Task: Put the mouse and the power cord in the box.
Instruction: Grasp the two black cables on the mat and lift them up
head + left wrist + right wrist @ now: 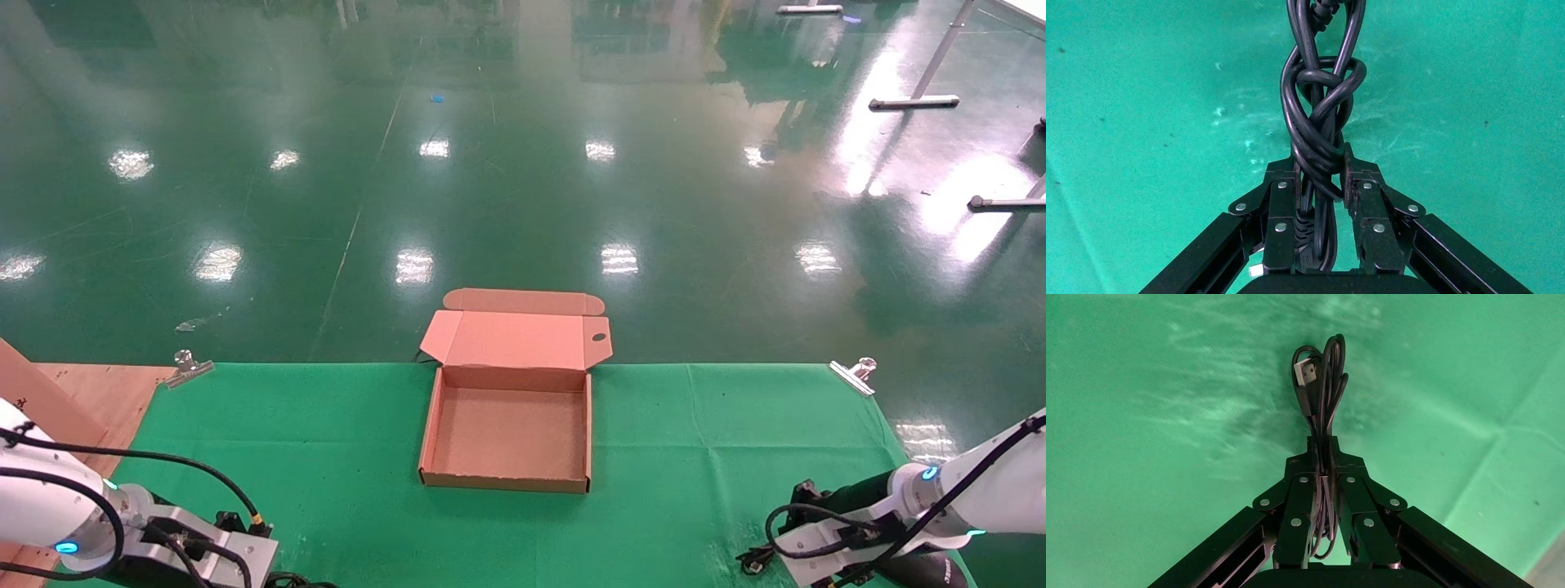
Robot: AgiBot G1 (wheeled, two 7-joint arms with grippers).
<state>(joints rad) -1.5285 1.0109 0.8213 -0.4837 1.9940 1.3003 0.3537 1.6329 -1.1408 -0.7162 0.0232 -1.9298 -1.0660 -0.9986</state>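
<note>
The box [507,483] lies open at the far middle of the green cloth, its tabbed lid [515,339] folded back and its inside bare. At the near left, my left gripper [1319,162] is shut on the power cord [1315,116]. The cord's thick black loops are knotted between the fingers and run on beyond the tips. At the near right, my right gripper [1323,444] is shut on the coiled thin wire [1322,386] of the mouse, whose USB plug [1305,371] sticks out. That wire bundle [756,559] also shows in the head view. The mouse body is hidden.
A brown board [49,400] leans at the left edge. Metal clips [188,367] [854,374] pin the cloth's far corners. Past the table's far edge is glossy green floor. The green cloth [719,457] stretches between each arm and the box.
</note>
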